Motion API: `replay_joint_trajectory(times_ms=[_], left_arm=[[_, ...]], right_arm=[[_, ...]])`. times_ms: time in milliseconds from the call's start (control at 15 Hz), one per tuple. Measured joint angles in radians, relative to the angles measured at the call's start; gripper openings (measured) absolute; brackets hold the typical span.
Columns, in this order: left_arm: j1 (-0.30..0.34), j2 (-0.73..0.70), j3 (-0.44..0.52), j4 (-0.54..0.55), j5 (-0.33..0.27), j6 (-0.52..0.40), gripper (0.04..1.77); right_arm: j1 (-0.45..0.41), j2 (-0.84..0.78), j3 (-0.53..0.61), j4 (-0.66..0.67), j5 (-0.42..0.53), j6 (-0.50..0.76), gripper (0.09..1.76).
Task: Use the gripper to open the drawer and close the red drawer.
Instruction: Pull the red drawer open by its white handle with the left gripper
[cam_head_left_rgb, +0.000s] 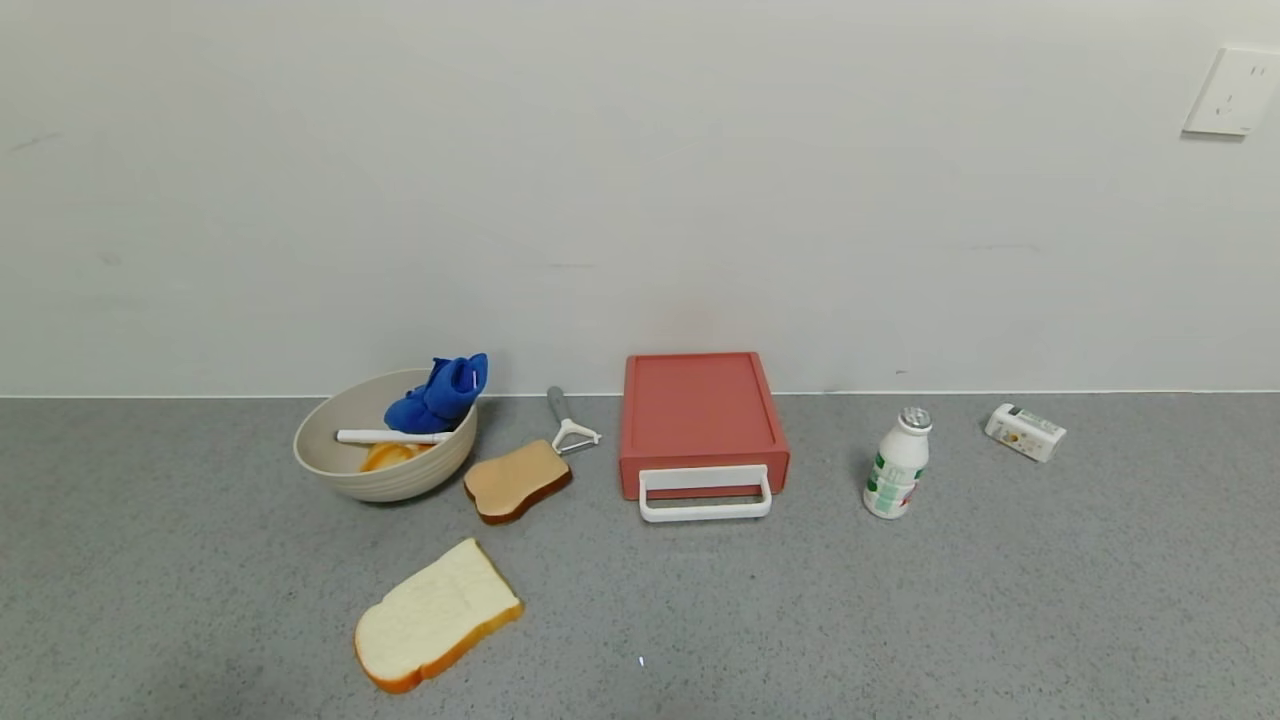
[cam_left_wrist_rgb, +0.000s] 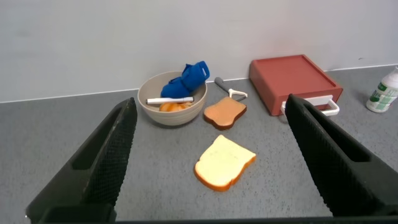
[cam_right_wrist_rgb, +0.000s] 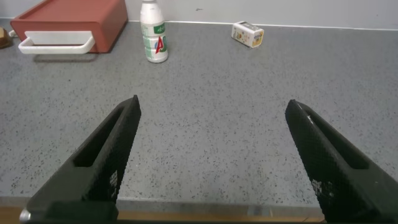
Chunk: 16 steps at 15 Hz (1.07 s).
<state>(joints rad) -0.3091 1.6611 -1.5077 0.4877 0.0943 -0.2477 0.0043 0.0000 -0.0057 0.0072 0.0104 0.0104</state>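
Observation:
The red drawer box (cam_head_left_rgb: 700, 412) stands against the back wall, its drawer pushed in, with the white loop handle (cam_head_left_rgb: 705, 495) at its front. It also shows in the left wrist view (cam_left_wrist_rgb: 292, 79) and in the right wrist view (cam_right_wrist_rgb: 71, 20). Neither gripper shows in the head view. My left gripper (cam_left_wrist_rgb: 211, 106) is open and empty, held back near the table's front, above the pale bread slice (cam_left_wrist_rgb: 224, 163). My right gripper (cam_right_wrist_rgb: 214, 106) is open and empty over bare grey table near the front edge, well short of the drawer.
A beige bowl (cam_head_left_rgb: 340, 462) holds a blue cloth (cam_head_left_rgb: 440, 395), a white pen and something orange. A brown toast slice (cam_head_left_rgb: 515, 482), a peeler (cam_head_left_rgb: 567, 422), a pale bread slice (cam_head_left_rgb: 435, 612), a white bottle (cam_head_left_rgb: 897, 465) and a small carton (cam_head_left_rgb: 1025, 432) lie around.

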Motion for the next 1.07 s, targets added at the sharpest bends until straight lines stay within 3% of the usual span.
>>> replay_joint_trajectory(times_ms=[933, 1067], left_arm=[[0.0, 0.0, 0.0, 0.0, 0.0, 0.0, 1.72], [-0.061, 0.094, -0.058, 0.039, 0.042, -0.064, 1.72]], right_arm=[[0.0, 0.0, 0.0, 0.0, 0.0, 0.0, 1.71], [0.0, 0.0, 0.0, 0.0, 0.0, 0.0, 1.71]])
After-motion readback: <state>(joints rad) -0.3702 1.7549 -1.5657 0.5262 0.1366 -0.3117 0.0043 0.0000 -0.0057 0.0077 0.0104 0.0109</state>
